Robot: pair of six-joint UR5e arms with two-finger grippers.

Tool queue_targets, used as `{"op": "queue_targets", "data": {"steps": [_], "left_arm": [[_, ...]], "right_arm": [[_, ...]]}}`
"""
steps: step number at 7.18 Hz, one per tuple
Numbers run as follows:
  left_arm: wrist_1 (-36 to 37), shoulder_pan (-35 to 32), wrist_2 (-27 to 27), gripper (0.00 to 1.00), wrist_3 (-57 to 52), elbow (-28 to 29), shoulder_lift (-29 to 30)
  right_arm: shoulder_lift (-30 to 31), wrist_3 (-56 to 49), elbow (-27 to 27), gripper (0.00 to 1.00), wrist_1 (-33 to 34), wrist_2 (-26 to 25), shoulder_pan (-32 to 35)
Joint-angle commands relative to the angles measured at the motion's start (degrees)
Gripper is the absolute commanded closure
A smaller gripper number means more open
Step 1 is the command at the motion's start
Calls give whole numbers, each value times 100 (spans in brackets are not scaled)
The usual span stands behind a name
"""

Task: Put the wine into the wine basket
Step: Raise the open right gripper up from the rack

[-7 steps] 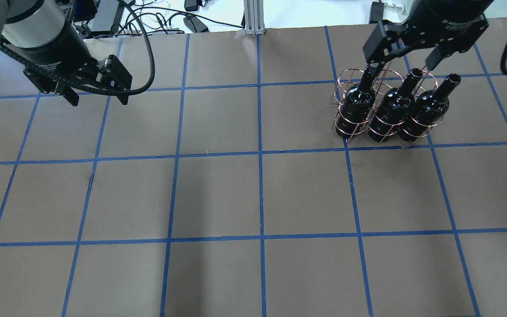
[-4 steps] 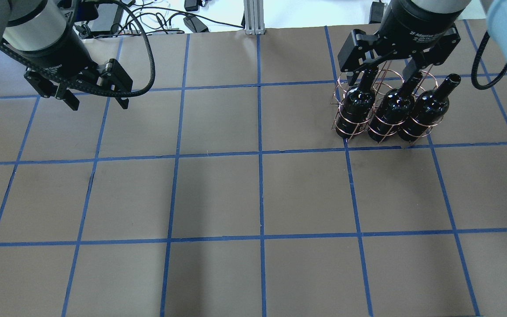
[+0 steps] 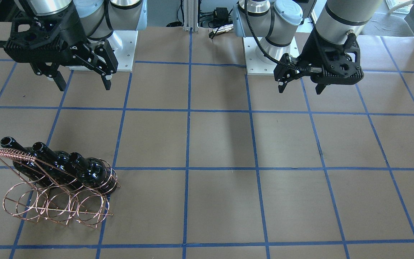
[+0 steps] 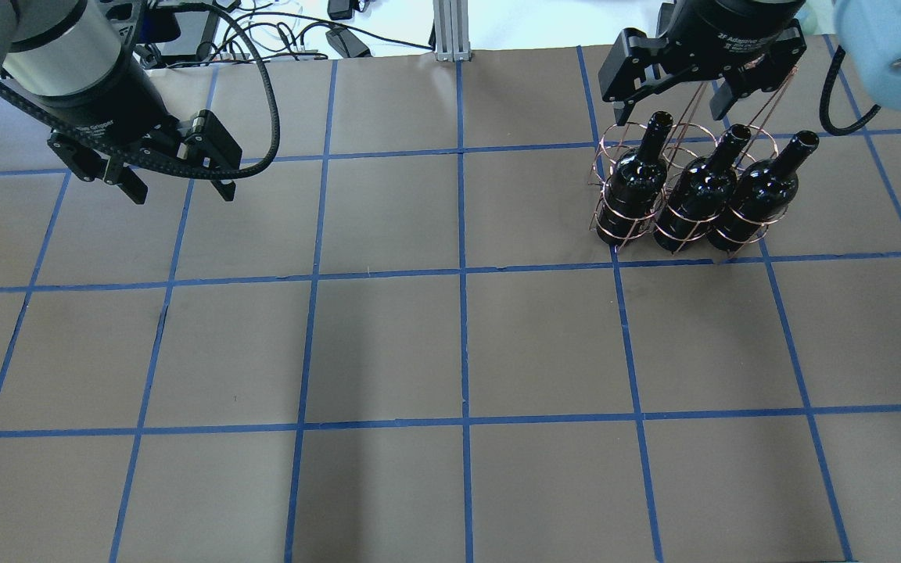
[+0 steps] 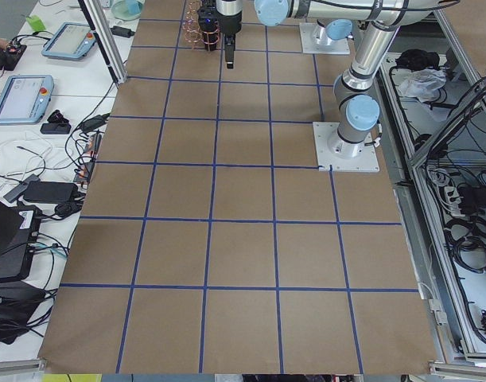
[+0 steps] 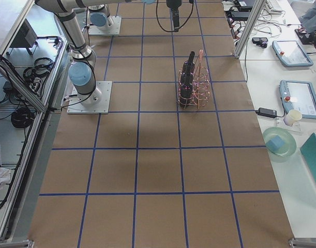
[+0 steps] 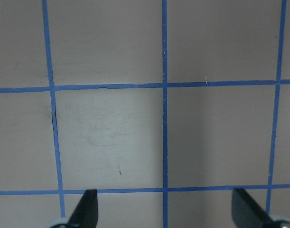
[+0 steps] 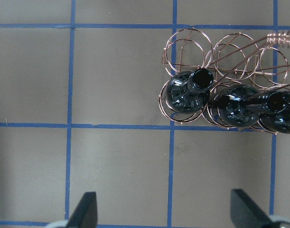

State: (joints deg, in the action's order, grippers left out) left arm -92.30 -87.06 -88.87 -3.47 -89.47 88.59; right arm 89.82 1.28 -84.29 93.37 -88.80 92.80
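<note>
Right gripper (image 4: 673, 109): jaws apart, empty, high above the table near the basket (image 3: 54, 208). Placement appears done.
Three wine bottles (image 4: 701, 191) stand upright in the ring row on the robot's side, where the wire hoops steady their bodies. The necks are clear of the handle (image 3: 13, 154). Left gripper (image 4: 181, 194) hangs spread and empty, well apart, probably parked out of the way.

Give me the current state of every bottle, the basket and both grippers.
Inner bottle: upright in the basket, uncorked.
Middle bottle: upright in the basket, uncorked.
Outer bottle: upright in the basket, uncorked.
Basket: standing on the table, robot-side row full, other row of rings empty.
Left gripper: open, empty, over bare table.
Right gripper: open, empty, clear of the bottles.
</note>
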Motion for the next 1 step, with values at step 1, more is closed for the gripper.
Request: {"op": "queue_targets", "data": {"steps": [1], "left_arm": [[36, -4, 187, 0, -4, 8, 0]], "right_arm": [[1, 3, 0, 0, -11, -32, -7]]}}
